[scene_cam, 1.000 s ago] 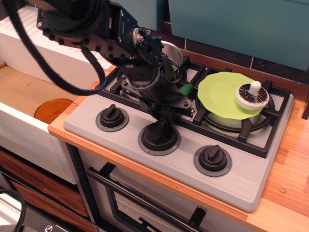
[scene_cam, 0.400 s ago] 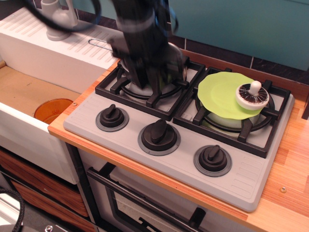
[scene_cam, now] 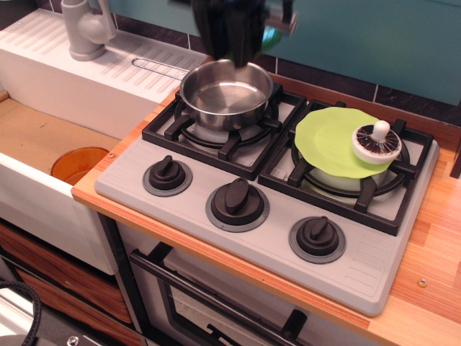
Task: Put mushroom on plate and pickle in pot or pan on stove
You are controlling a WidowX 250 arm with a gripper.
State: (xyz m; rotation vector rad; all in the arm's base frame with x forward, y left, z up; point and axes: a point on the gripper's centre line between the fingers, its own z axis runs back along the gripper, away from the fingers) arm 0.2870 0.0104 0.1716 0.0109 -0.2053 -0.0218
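The steel pot [scene_cam: 226,94] stands on the stove's [scene_cam: 360,267] left burner, its inside bare, its wire handle pointing back left. My gripper [scene_cam: 243,49] hangs blurred just above the pot's far rim. A bit of the green pickle [scene_cam: 271,39] shows at its right side, seemingly held between the fingers. The lime-green plate [scene_cam: 328,140] lies on the right burner. The white mushroom [scene_cam: 376,142] sits cap-down on the plate's right part, stem up.
Three black knobs [scene_cam: 238,198] line the stove front. An orange bowl [scene_cam: 78,163] lies in the sink at left. A grey tap [scene_cam: 85,29] stands on the white drainboard behind. A wooden counter edge runs at right.
My gripper rose from low at the stove's middle, passed over the pot, and now hangs high above its far rim. The pickle left the grate with it. Plate and mushroom are unmoved.
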